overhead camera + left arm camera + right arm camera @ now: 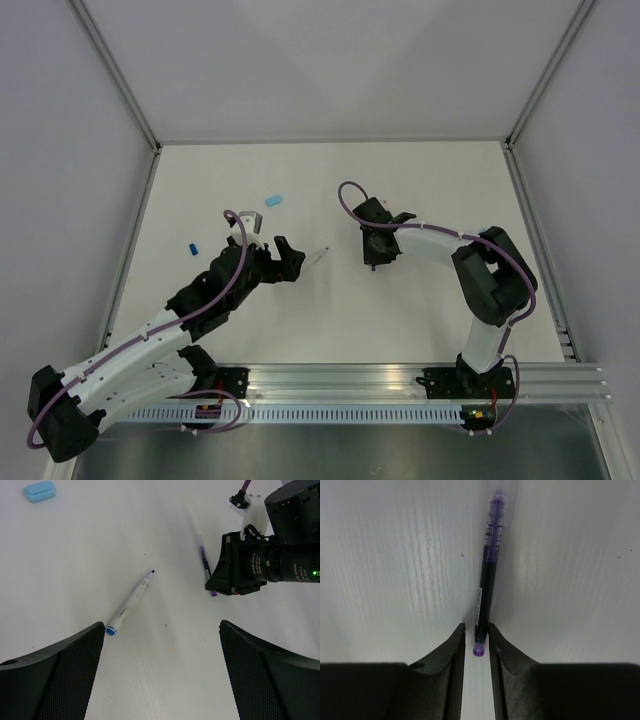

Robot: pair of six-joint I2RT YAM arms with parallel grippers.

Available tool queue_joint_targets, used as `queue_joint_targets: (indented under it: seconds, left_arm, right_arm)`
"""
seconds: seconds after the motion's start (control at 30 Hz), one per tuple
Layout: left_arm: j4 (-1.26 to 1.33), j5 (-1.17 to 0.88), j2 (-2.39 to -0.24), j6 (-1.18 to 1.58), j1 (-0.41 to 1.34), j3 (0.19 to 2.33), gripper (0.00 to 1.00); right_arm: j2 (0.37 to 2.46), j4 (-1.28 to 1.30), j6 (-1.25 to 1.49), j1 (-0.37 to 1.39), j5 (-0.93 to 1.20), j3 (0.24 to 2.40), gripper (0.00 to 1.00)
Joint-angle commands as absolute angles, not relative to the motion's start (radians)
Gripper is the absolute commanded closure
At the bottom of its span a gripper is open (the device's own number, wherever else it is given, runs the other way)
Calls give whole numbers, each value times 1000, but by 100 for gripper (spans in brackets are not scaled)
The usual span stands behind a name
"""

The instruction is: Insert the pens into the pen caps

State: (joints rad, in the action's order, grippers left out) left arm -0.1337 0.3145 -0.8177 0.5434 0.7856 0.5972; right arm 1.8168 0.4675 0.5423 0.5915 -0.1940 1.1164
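White table (420, 190) is carrying 2 pens and 2 caps. Centre-right: right hand (479, 647) is slightly open around the end of a dark purple pen (487, 590) lying flat. Centre: left hand (162, 630) is hovering wide open, holding nothing, near a whitish pen (131, 602). Farther left, a light blue cap (273, 201) and a dark blue cap (194, 246) are lying apart.

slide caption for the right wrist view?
Right gripper is slightly open around the end of a dark, purple-tipped pen on the table.
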Motion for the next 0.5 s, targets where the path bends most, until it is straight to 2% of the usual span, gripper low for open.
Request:
queue_joint_targets:
  seconds: [0.0,0.17,0.3,0.47]
  left_arm:
    - [-132,328,-805,509,785,597,2]
    - [-123,304,-813,480,785,600,1]
    - [-141,270,-883,448,785,633,1]
    - [-259,253,-1052,390,785,728,4]
  right_arm:
    - [1815,506,555,589,-218,1134,70]
    - [1781,600,502,588,-233,1215,67]
    - [1668,701,482,586,-294,1290,61]
    - [1507,649,468,587,-238,1220,61]
